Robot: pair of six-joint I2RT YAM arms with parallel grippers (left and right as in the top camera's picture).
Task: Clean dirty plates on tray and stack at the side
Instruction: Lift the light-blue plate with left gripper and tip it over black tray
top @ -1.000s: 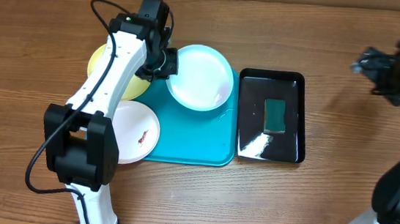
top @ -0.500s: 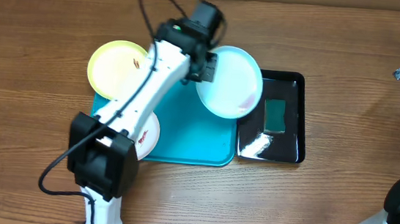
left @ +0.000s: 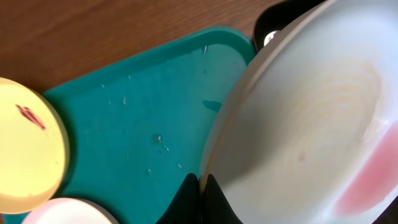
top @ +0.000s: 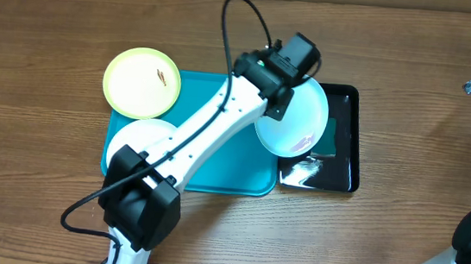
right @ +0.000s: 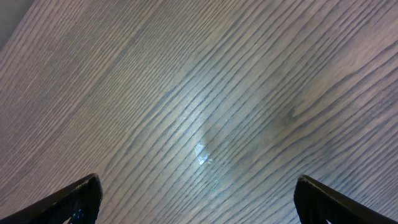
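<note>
Dirty plates point(top: 141, 82), three; turquoise tray point(top: 241, 167), one

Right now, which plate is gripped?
The light blue plate, pinched at its rim by the left gripper; the yellow plate and white plate lie untouched.

No writing, label, brand, number or sign can be read on anything in these views.

Left gripper point(left: 198, 187) carried the blue plate point(top: 302, 125) rightward — apparently over the black tray point(top: 349, 136).
</note>
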